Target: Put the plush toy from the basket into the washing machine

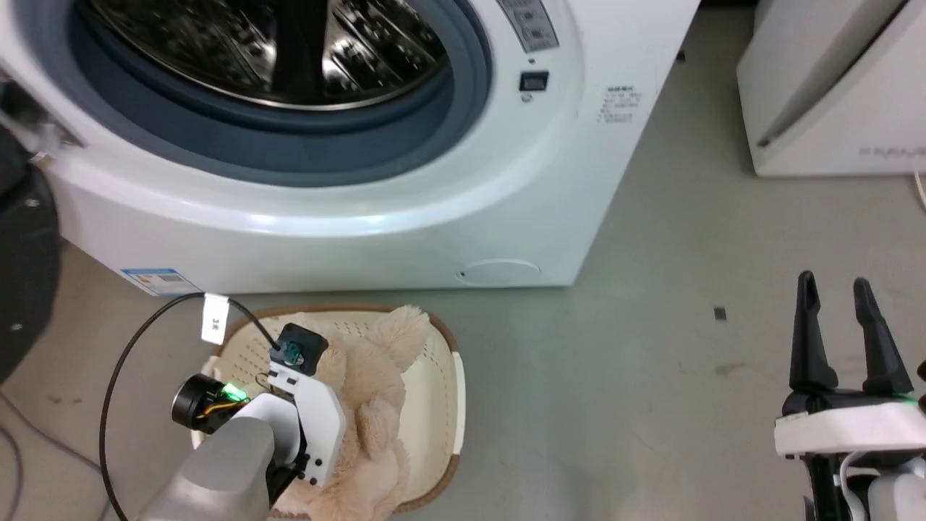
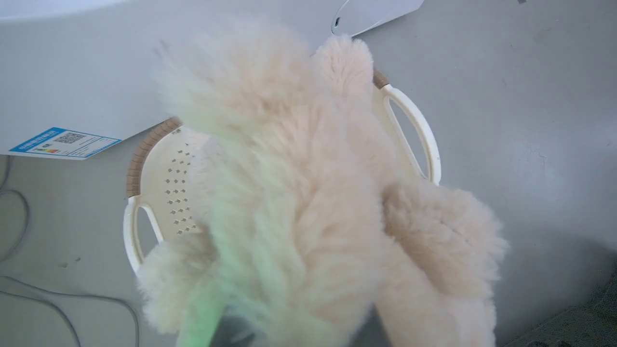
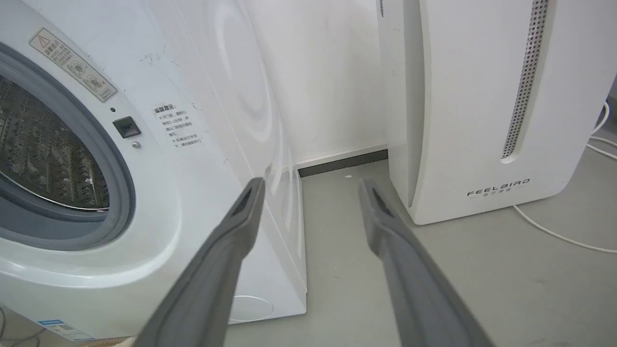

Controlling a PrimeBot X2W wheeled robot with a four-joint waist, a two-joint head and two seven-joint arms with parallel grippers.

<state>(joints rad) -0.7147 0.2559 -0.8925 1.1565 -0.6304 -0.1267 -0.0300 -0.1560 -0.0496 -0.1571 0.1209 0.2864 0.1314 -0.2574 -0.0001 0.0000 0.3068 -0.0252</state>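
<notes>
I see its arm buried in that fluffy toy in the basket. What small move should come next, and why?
Probably a short lift straight up with the left gripper. It is sunk in the fur of the plush toy, seemingly shut on it. The toy sits over the basket, and the open drum of the washing machine stands higher, just behind.

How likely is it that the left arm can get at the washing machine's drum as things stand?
Probably yes: the drum stands open just beyond the basket, and nothing lies between it and the left arm.
</notes>
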